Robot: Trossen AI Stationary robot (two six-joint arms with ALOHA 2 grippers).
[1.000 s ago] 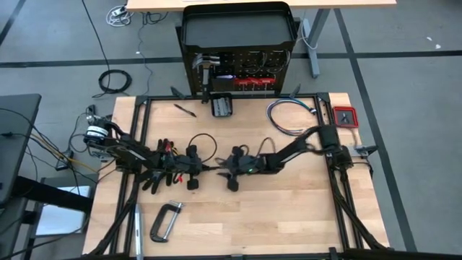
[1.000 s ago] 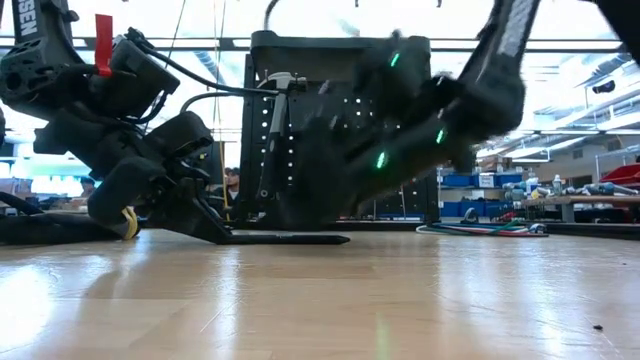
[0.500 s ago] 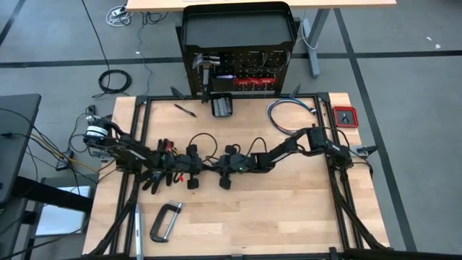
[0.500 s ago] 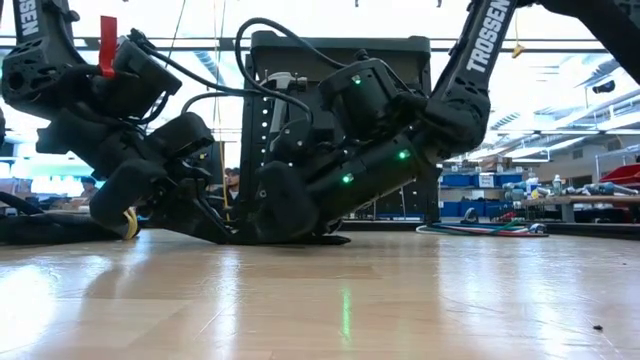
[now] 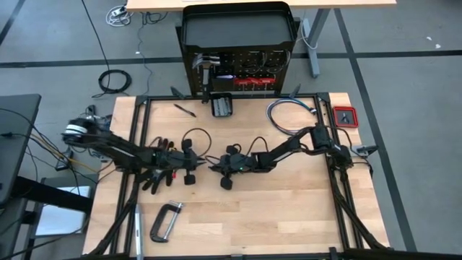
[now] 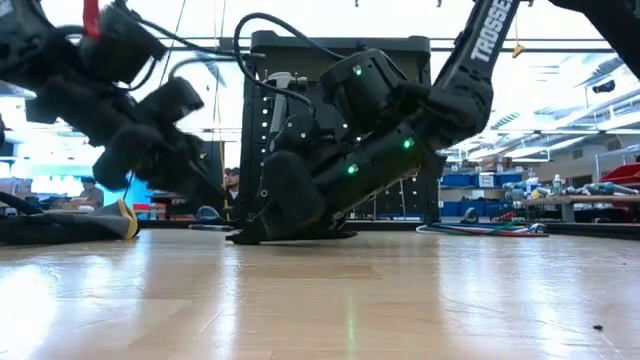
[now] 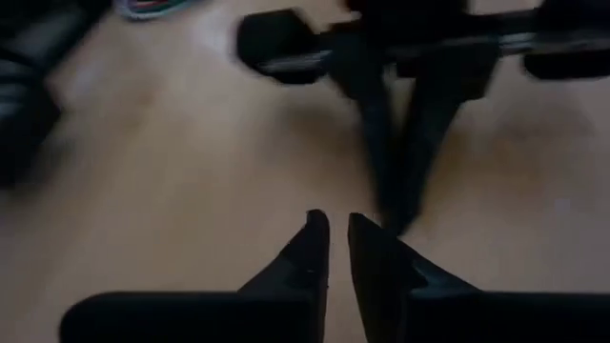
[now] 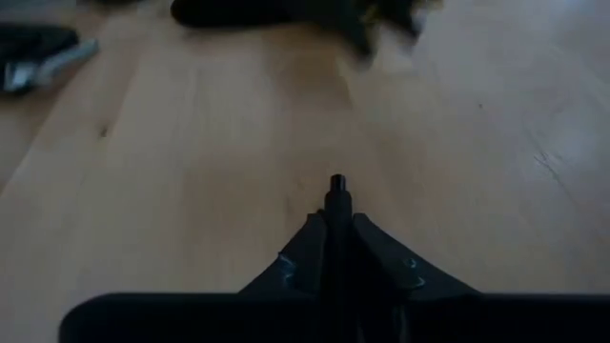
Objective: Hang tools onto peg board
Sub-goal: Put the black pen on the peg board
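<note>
My right gripper is low over the table's middle, shut on a thin black tool. My left gripper stands just left of it, raised off the wood. Its fingers are a narrow gap apart with nothing between them. The peg board stands upright at the far edge. A steel-headed hammer and red-handled drivers hang on it. A grey C-clamp lies flat near the front left. A red tag hangs from my left arm above a black glove. My right gripper pinches the thin black tool between its two fingers, and the tool lies along them. The tool's end sticks out a little past the fingertips. The fingers slant down from the table's right side. Whether the tool's tip touches the wood, I cannot tell.
A small black box and a thin dark pen-like piece lie before the peg board. A bundle of blue-white cables and a red box are at the far right. Bare wood lies in front of the right arm.
My right gripper has tipped lower. My left gripper has then risen off the wood, leaving the thin black tool with the right gripper.
</note>
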